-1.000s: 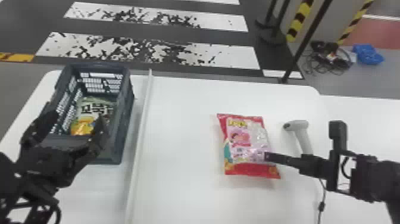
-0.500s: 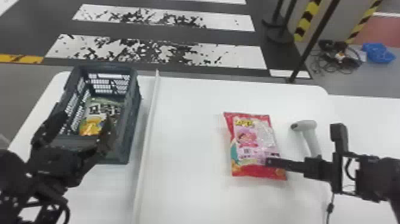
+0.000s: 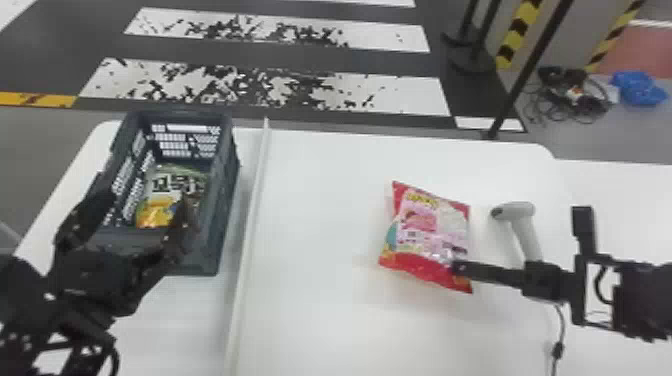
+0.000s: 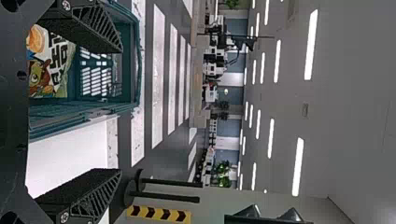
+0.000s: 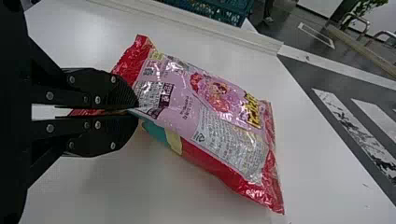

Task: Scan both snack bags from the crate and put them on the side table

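Note:
My right gripper [image 3: 457,267] is at the near right part of the red and pink snack bag [image 3: 430,225], over the white table. In the right wrist view, the right gripper [image 5: 133,112] is shut on an edge of that snack bag [image 5: 205,116]. The green and yellow snack bag [image 3: 172,192] lies in the dark crate [image 3: 227,200]. My left gripper [image 3: 145,210] stands open over the crate's near end; in the left wrist view, the left gripper [image 4: 120,109] has wide-apart fingers, with the other bag [image 4: 51,63] beyond. A grey-white scanner [image 3: 525,230] rests right of the red bag.
A raised white strip [image 3: 250,225] runs between the crate and the red bag. A cable [image 3: 559,345] hangs near the right arm. Another white surface [image 3: 625,200] adjoins the table on the right. Black posts [image 3: 525,75] stand behind the table.
The red bag has turned somewhat and now sits tilted at my right gripper. The head view has shifted, so the crate and table appear farther right.

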